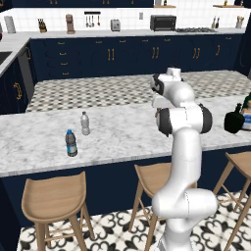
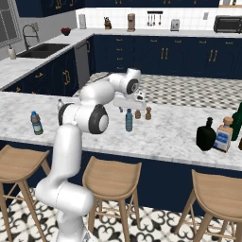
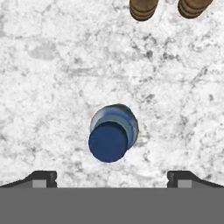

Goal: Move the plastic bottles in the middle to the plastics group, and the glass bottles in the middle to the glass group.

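The slim all-blue bottle stands upright on the marble counter. In the hand view I look straight down on the blue bottle's cap. My gripper hangs right above it, open, the fingertips wide to either side and holding nothing. At the counter's right end stand the squat black bottle, the square pale-labelled bottle and the tall green bottle. To the left are the clear white-capped bottle and the blue-capped, dark-labelled bottle.
Two small brown shakers stand just behind the blue bottle, at the top of the hand view. Wooden stools line the counter's near side. My own arm hides the counter's middle in the left base view.
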### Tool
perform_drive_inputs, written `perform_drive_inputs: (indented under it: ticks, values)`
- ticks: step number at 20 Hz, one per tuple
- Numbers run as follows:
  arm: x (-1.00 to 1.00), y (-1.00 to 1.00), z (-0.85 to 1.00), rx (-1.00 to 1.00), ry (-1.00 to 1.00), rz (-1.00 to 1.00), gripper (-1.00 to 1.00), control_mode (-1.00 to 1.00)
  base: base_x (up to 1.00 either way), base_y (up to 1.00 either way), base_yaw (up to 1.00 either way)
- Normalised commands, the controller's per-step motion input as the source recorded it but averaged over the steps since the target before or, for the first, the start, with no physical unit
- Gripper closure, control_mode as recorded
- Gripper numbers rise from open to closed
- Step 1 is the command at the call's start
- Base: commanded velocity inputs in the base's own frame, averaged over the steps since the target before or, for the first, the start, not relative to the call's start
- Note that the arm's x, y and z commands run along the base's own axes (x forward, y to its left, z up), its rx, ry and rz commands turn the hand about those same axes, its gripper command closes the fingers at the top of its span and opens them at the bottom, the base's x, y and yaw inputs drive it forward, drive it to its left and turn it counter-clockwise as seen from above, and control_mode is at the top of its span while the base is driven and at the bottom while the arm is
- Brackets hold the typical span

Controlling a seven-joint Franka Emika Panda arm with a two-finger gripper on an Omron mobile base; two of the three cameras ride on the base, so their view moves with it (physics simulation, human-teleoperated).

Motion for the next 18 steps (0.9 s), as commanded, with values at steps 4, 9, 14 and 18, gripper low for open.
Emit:
perform_drive_inputs:
  ticks: [4,9,14,18]
  values:
    - [0.05,0.25,-0.01,-0.07,-0.07,0.00,-1.00,-1.00,0.00,0.00,0.00]
    - [0.19,0.05,-0.09,-0.13,-0.04,0.00,-1.00,-1.00,0.00,0.00,0.00]
    - [0.00,-0.13,0.00,-0.12,0.00,0.00,-1.00,-1.00,0.00,0.00,0.00]
    - [0.07,-0.10,-0.03,-0.08,0.00,0.00,-1.00,-1.00,0.00,0.00,0.00]
